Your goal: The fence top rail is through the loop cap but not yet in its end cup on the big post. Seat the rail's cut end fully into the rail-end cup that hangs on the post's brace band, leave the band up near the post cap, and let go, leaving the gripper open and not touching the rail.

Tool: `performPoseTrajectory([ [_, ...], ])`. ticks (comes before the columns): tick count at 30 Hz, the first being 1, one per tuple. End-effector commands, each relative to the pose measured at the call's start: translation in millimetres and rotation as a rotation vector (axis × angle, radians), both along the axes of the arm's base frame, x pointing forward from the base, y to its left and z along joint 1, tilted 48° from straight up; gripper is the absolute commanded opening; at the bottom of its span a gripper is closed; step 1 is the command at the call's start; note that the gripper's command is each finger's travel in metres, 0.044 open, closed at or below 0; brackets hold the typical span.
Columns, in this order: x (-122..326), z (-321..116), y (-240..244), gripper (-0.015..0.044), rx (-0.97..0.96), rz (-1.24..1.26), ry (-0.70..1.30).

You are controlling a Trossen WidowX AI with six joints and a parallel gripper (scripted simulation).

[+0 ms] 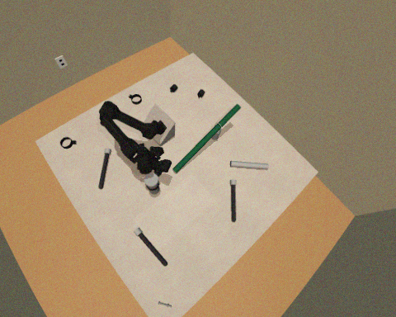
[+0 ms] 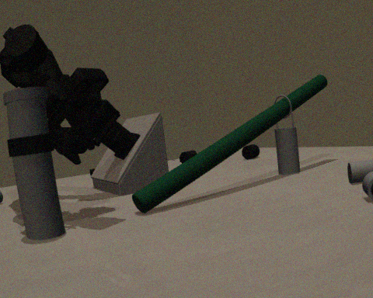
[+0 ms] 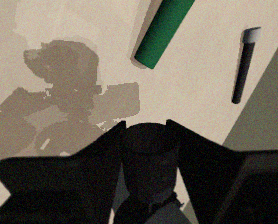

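Note:
The green rail [image 1: 197,147] [image 2: 228,138] [image 3: 165,35] passes through the loop cap on the small post [image 2: 287,150]. It slopes down, and its lower cut end is at or near the mat, apart from the big post. The big grey post [image 1: 152,182] [image 2: 36,189] stands upright with the black brace band [image 2: 20,146] around its upper part, a little below the cap. My gripper [image 2: 71,147] [image 3: 146,124] is shut on the black rail-end cup [image 3: 150,142], beside the post at band height. It does not touch the rail. The cup is hidden in the top and exterior views.
A grey wedge block [image 1: 168,134] [image 2: 143,166] stands behind the gripper, near the arm. Black rings [image 1: 136,99] [image 1: 67,143] and small black fittings [image 1: 173,88] [image 1: 200,93] lie around the mat [image 1: 201,234]. Dark rods [image 1: 105,168] [image 1: 233,201] [image 1: 152,248] and a pale tube [image 1: 249,165] lie farther out.

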State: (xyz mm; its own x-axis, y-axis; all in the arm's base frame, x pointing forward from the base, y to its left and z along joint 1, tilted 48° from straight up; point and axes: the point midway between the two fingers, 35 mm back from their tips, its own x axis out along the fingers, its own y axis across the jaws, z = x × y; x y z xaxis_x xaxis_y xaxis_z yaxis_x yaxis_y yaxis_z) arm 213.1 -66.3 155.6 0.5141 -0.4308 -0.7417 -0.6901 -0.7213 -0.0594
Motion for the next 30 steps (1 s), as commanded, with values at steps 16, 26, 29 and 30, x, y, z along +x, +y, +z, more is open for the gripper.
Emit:
performPoseTrajectory([
  [16, 11, -4, 5, 0.0, 0.016, -0.083, -0.094],
  [26, 16, -5, 7, 0.0, 0.023, -0.126, -0.141],
  [29, 17, -6, 7, 0.0, 0.024, -0.134, -0.149],
  [30, 18, -6, 7, 0.0, 0.025, -0.14, -0.156],
])
